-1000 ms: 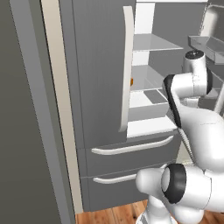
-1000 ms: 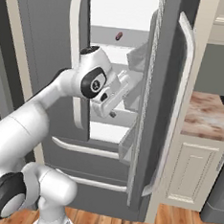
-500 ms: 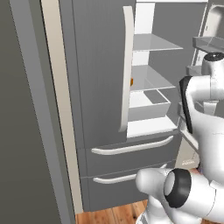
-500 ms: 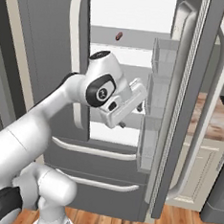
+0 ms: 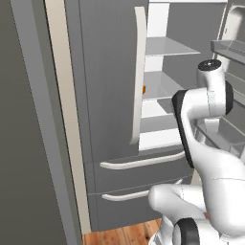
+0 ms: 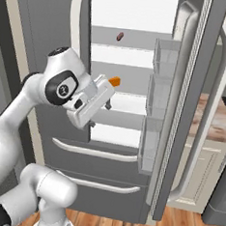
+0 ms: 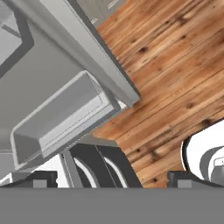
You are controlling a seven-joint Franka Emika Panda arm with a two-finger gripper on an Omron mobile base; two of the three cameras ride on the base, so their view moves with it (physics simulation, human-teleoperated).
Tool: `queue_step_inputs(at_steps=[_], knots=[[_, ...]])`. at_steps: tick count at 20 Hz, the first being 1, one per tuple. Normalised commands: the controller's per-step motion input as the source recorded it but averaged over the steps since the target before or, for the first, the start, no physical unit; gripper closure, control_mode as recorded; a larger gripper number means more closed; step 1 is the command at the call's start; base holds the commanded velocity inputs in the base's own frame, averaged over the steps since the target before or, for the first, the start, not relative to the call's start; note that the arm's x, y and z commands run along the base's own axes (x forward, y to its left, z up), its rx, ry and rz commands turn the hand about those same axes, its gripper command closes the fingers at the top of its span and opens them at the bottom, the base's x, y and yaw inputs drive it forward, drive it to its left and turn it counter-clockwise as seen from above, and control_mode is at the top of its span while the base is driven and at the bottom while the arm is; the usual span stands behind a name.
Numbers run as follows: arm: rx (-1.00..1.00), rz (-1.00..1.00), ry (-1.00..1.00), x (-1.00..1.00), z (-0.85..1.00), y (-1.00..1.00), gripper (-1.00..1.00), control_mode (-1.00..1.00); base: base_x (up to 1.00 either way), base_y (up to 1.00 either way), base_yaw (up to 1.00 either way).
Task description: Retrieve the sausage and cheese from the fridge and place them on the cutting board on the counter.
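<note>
Fridge point(image 6: 54, 32) right door open. Cheese point(image 6: 115, 80): small rigid wedge, likely light; pinch flat sides. Sausage point(image 6: 119, 36): thin, may roll. Tool point(image 7: 111, 177) fingers apart, empty.

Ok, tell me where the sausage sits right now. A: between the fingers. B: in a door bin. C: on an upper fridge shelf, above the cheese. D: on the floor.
C: in the right base view the sausage lies on an upper shelf of the open fridge, higher than the cheese.
</note>
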Motion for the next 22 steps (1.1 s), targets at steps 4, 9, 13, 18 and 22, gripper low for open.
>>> queue_step_inputs(at_steps=[4, 9, 13, 18, 22], knots=[[-0.13, 0.58, 0.17, -0.37, 0.01, 0.25, -1.00, -1.00, 0.00, 0.00, 0.00], [-0.16, 0.66, 0.12, -0.54, 0.00, 0.01, -1.00, -1.00, 0.00, 0.00, 0.00], [-0.18, 0.65, 0.14, -0.38, 0.00, 0.21, -1.00, -1.00, 0.00, 0.00, 0.00], [-0.14, 0.60, 0.18, -0.04, 0.00, 0.42, -1.00, -1.00, 0.00, 0.00, 0.00], [-0.10, 0.46, 0.18, 0.00, 0.00, 0.40, -1.00, -1.00, 0.00, 0.00, 0.00]])
